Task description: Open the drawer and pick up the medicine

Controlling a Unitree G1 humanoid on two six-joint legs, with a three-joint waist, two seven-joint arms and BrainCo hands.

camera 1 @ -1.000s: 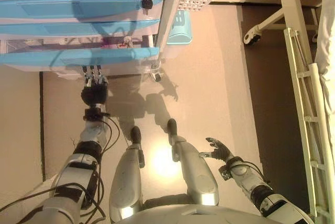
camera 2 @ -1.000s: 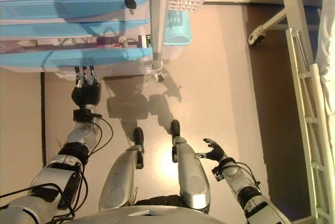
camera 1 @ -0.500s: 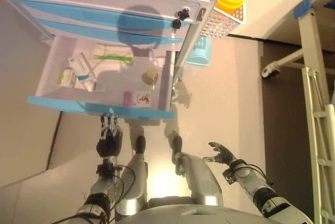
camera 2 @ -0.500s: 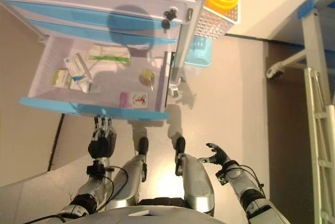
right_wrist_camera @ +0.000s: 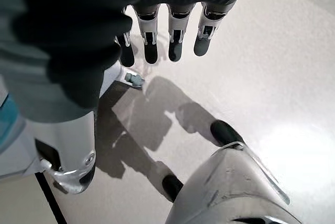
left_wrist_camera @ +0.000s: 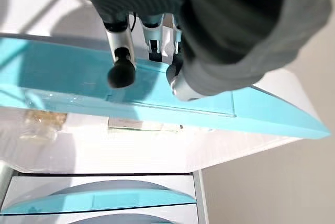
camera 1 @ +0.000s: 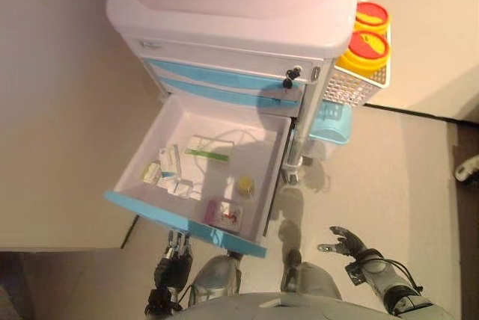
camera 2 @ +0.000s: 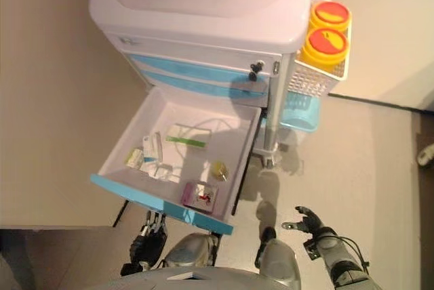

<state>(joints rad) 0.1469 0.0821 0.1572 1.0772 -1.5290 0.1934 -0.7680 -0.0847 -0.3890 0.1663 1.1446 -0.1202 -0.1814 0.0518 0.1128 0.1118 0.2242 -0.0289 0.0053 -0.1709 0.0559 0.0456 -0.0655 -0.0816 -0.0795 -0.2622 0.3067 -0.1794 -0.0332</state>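
The white cart's (camera 1: 232, 13) bottom drawer (camera 1: 187, 224) with a light blue front stands pulled far out. Inside lie small white medicine boxes (camera 1: 168, 172), a flat green-striped pack (camera 1: 206, 152), a small yellow bottle (camera 1: 245, 184) and a pink packet (camera 1: 223, 215). My left hand (camera 1: 174, 259) is under the drawer front's lower edge. In the left wrist view the fingers (left_wrist_camera: 152, 46) hook behind the blue front (left_wrist_camera: 63, 82) and the thumb lies on its face. My right hand (camera 1: 346, 243) hangs open and empty over the floor at the lower right, with straight fingers (right_wrist_camera: 175, 41).
Two closed blue drawers (camera 1: 224, 84) sit above the open one. A white side basket (camera 1: 359, 81) holds two yellow containers with red lids (camera 1: 367, 36). A light blue bin (camera 1: 329, 122) hangs below it. A wall (camera 1: 60, 96) runs along the left. A caster (camera 1: 470, 167) shows far right.
The drawer has come from nearly closed to far out, with my left hand still on its front. The camera has shifted a lot. The right hand has stayed low at the right.
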